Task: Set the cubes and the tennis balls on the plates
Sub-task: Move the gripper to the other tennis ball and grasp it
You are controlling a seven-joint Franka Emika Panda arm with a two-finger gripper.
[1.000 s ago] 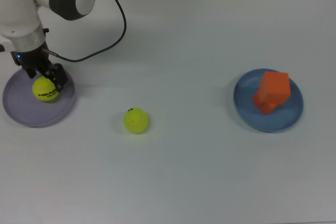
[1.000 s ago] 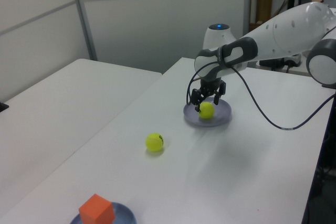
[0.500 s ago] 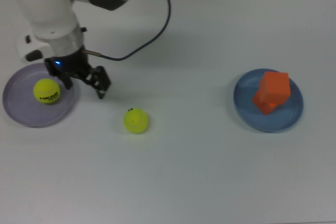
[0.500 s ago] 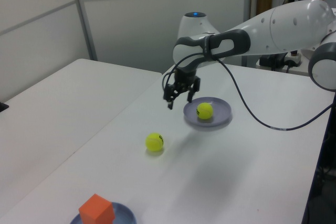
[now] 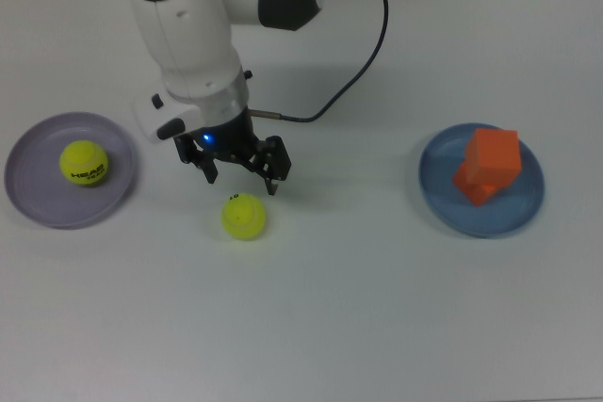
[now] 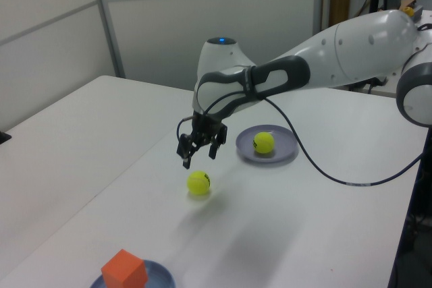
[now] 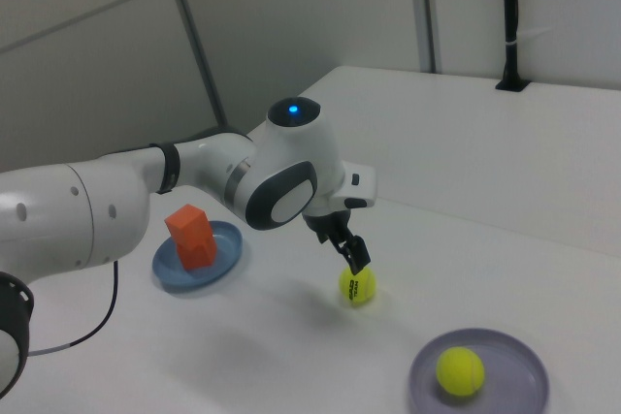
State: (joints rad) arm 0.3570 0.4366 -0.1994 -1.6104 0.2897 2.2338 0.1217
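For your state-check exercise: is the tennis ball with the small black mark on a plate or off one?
Off. The marked tennis ball lies on the bare table, between the lavender plate and the blue plate, with the open gripper just above it.

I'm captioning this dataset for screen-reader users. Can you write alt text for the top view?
A white robot arm's open gripper hovers just above a loose tennis ball on a white table. At the top view's left a lavender plate holds a second tennis ball; at the top view's right a blue plate holds stacked orange cubes.
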